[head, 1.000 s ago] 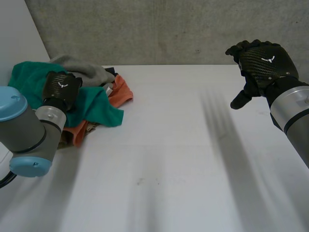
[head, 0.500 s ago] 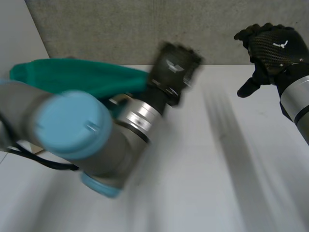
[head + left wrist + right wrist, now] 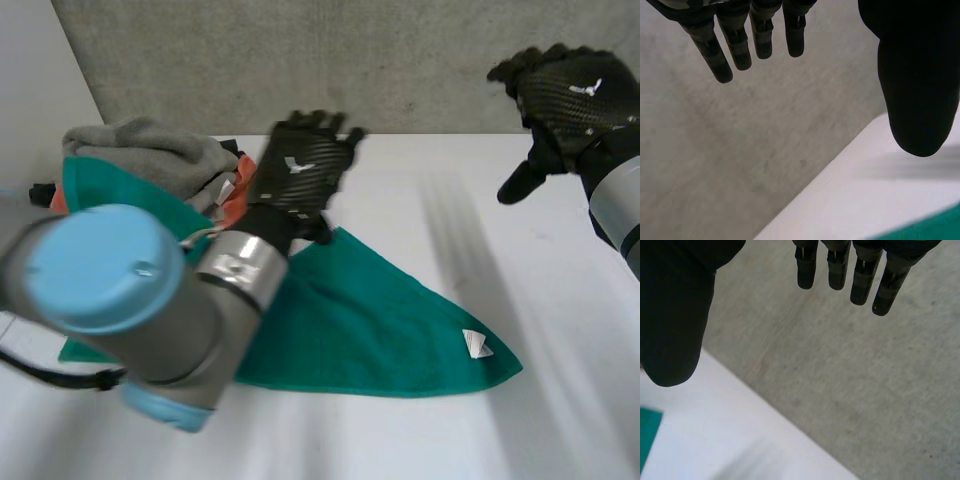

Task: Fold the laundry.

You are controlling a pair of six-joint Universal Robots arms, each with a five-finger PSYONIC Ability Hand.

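- A teal-green terry cloth lies spread flat on the white table. In the head view it looks roughly triangular, with 1 corner tapering to a point.
- A small white tag sits on this cloth, just inside the pointed corner.
- The left hand hovers at the teal-green cloth's far edge, toward the end opposite the tag. Its fingers are straight and slightly spread, the thumb stands apart, and nothing is held.
- In the left wrist view the fingers reach out toward the grey concrete wall. A sliver of the teal-green cloth shows beside the thumb, with bare table between.
- The left arm, a grey joint with a light-blue cap, covers the part of the teal-green cloth on the side away from the tag.
- A heap of other laundry lies at the untagged end of the teal-green cloth: a crumpled grey cloth on top and an orange cloth just beside the left hand.
- Green fabric also shows in front of the grey cloth, but I cannot tell whether it is the same piece.
- The right hand is raised well apart from the teal-green cloth, beyond its tagged corner and in front of the wall.
- Its fingers hang loose and apart from the thumb, and it grasps nothing. An edge of the teal-green cloth shows beside that thumb in the right wrist view.
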